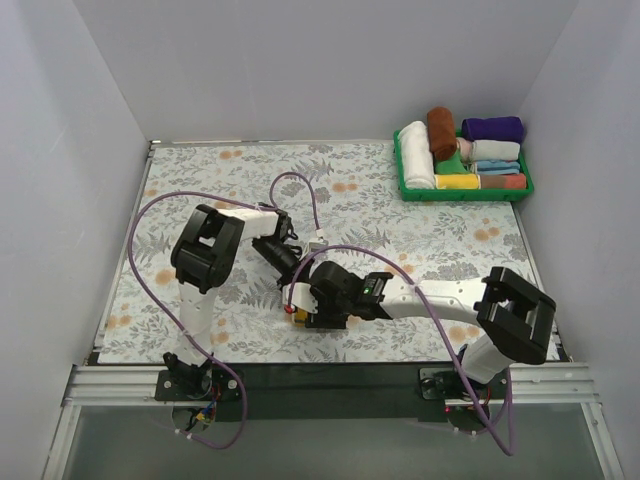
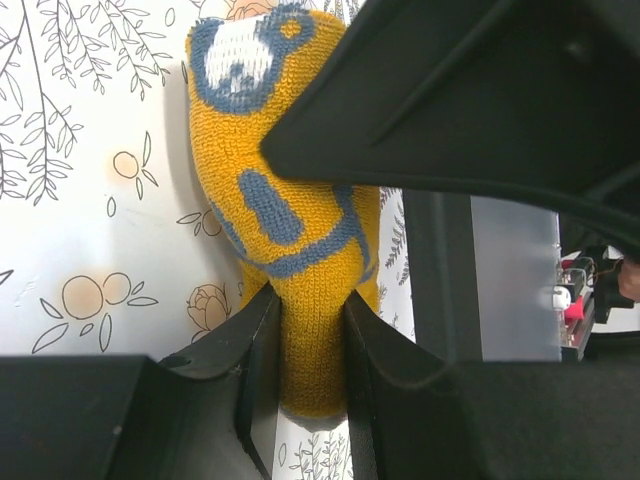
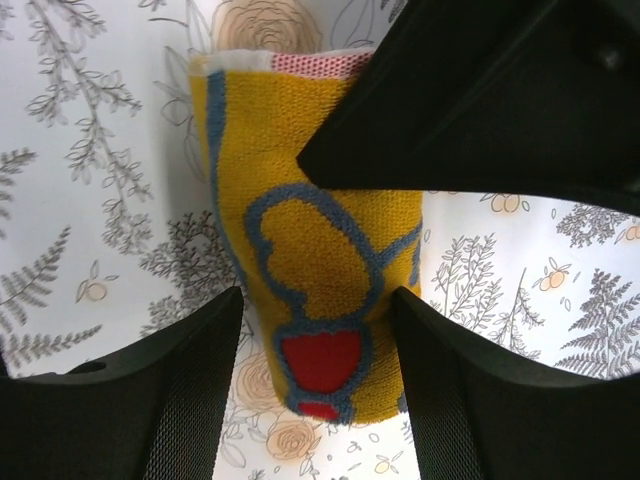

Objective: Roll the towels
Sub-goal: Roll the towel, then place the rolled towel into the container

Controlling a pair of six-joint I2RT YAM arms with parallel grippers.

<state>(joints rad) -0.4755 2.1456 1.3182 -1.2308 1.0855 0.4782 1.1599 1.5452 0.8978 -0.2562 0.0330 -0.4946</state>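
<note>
Near the middle of the floral-patterned table (image 1: 200, 180), toward its near edge, your left gripper (image 2: 310, 300) angles in, its fingers pinched tight on one end of the mustard-yellow knitted towel with blue-grey markings (image 2: 300, 200), which lies as a finished-looking roll. Your right gripper (image 3: 318, 300) reaches in from the right; its fingers stand partly apart, flanking the roll, and you cannot tell whether they press it. At the far right corner, the rust-brown towel (image 1: 441, 132) lies rolled in the green plastic tray (image 1: 465, 195). Little rolling seems left.
</note>
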